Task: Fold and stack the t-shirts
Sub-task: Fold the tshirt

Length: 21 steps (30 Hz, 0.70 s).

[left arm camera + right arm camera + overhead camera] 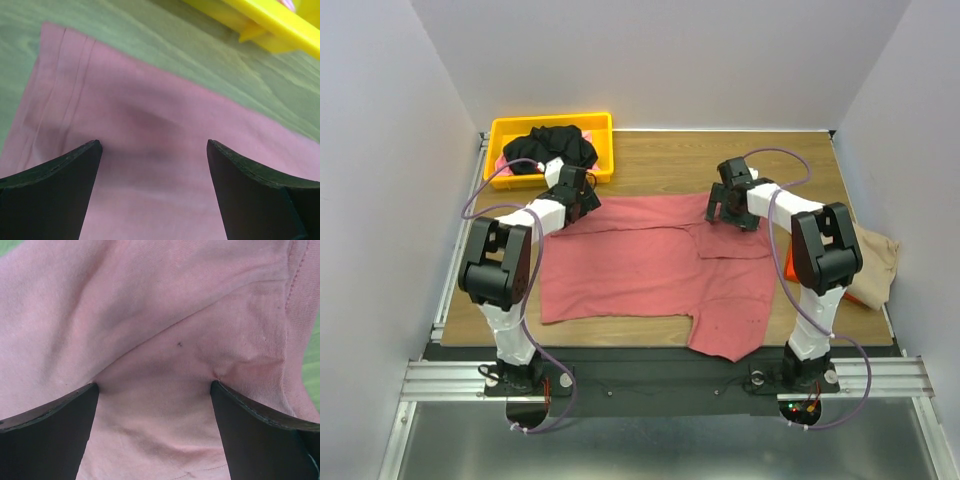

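The large dusty-red t-shirt lies spread on the wooden table, one sleeve hanging toward the front edge. My left gripper is open just above the shirt's far left corner; its wrist view shows flat red cloth between the spread fingers and a stitched hem off to the left. My right gripper is open at the shirt's far right edge, fingertips pressed onto wrinkled red cloth that spans the gap. The black t-shirt is heaped in the bin. The tan t-shirt lies crumpled at the right edge.
The yellow plastic bin stands at the far left corner, its rim also in the left wrist view. Something orange shows under the tan shirt by the right arm. White walls enclose the table on three sides.
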{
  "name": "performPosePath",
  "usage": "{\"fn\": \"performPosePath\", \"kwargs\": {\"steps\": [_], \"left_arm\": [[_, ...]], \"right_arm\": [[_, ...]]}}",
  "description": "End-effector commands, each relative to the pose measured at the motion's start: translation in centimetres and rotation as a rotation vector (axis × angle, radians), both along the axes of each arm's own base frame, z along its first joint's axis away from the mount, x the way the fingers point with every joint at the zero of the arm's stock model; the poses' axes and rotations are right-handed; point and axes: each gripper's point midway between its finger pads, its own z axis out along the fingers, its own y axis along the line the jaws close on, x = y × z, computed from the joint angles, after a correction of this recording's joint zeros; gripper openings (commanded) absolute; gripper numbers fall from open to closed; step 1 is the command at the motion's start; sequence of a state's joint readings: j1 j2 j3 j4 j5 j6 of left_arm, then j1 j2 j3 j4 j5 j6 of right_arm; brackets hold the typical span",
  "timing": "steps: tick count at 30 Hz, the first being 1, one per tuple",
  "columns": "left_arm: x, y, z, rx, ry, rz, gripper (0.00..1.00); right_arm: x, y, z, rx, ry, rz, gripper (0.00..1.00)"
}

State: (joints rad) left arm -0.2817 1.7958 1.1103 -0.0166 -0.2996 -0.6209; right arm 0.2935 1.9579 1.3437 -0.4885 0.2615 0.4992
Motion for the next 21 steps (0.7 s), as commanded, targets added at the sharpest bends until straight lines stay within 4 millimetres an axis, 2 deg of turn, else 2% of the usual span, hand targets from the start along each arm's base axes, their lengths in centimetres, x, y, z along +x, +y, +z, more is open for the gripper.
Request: {"fn": "performPosePath", "kwargs": {"steps": [1, 9, 15, 17, 20, 21], "left_arm": [[3.1, 0.4, 1.4, 0.03, -0.075, -0.023, 0.98], [5.3, -0.9, -1.3, 0.007, -0.032, -0.05, 0.98], [6.6, -1.1, -1.6, 0.012, -0.045, -0.052, 0.98], [7.1, -1.1, -0.8, 0.018, -0.061, -0.054, 0.98], [6.6, -0.9, 0.7, 0.018, -0.07, -0.048, 0.98], [6.5, -0.6, 2.7, 0.015, -0.104, -0.033, 0.98]], "right_arm": [[-0.5, -2.1, -3.1, 0.009, 0.064, -0.045, 1.0], [-2.3, -3.4, -3.3, 0.016, 0.085, -0.091, 1.0], [-2.9, -3.6, -3.0, 0.02, 0.083, -0.097, 1.0], [-2.7, -3.6, -2.8, 0.013, 0.077, -0.086, 1.0], [-1.5, -3.3, -1.0, 0.023, 0.03, -0.06, 1.0], [-0.9, -2.9, 0.0, 0.042, 0.007, -0.043, 1.0]]}}
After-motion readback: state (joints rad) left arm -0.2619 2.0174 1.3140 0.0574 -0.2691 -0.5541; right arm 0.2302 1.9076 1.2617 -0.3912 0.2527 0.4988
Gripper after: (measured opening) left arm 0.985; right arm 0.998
